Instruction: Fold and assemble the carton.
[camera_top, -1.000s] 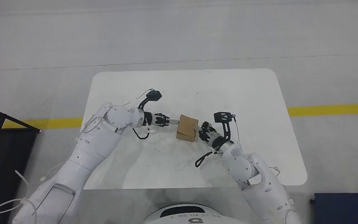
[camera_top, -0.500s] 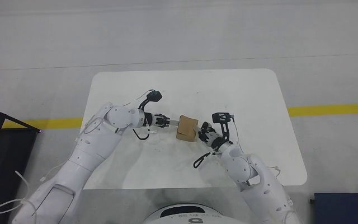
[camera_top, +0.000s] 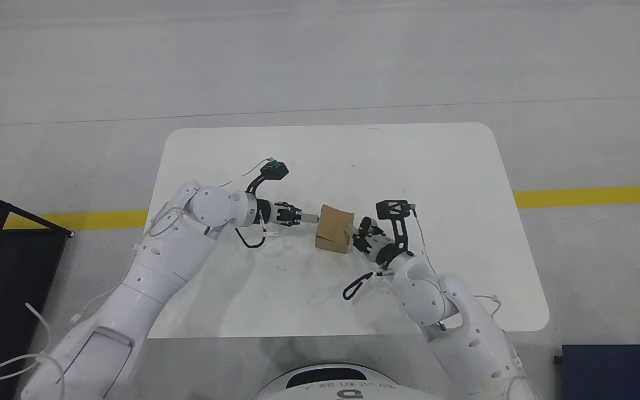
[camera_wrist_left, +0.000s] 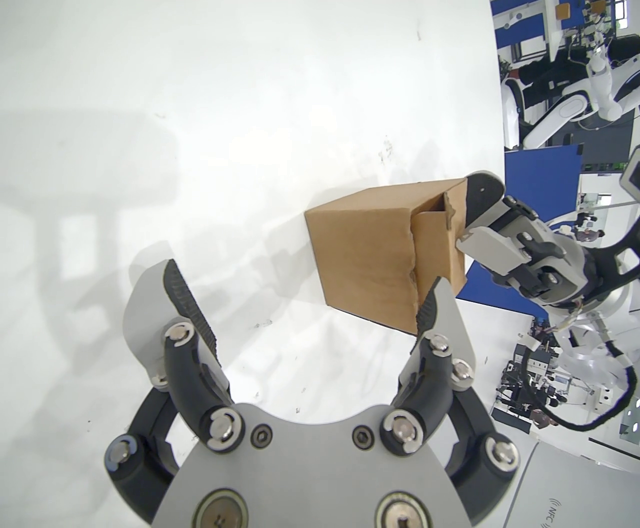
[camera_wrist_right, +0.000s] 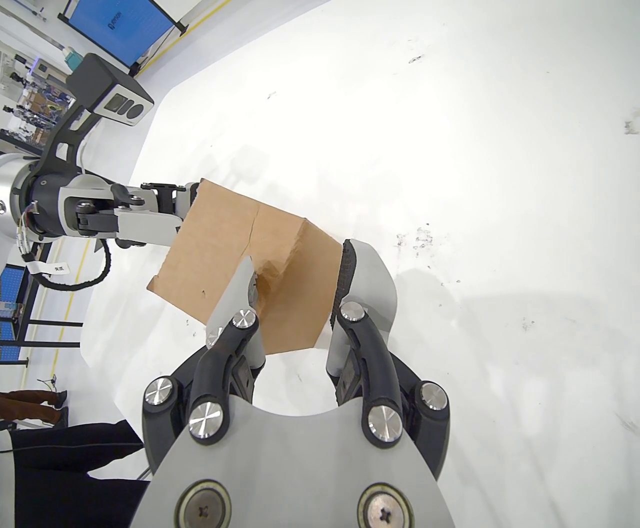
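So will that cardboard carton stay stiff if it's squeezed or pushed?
Probably not stiff: the carton is creased at the wall where the right gripper pinches it. Likely light, being small thin card, so it should slide easily on the smooth table. Its end looks open with a loose flap, so it may skew when pushed.

table (camera_top: 430, 165): white, rounded corners, flecked with small dark scuffs | floor (camera_top: 300, 60): pale grey, smooth | yellow stripe (camera_top: 580, 196): ran across the floor on both sides of the table | blue screen (camera_wrist_right: 120, 22): stood beyond the table's edge | light: bright, soft shadows
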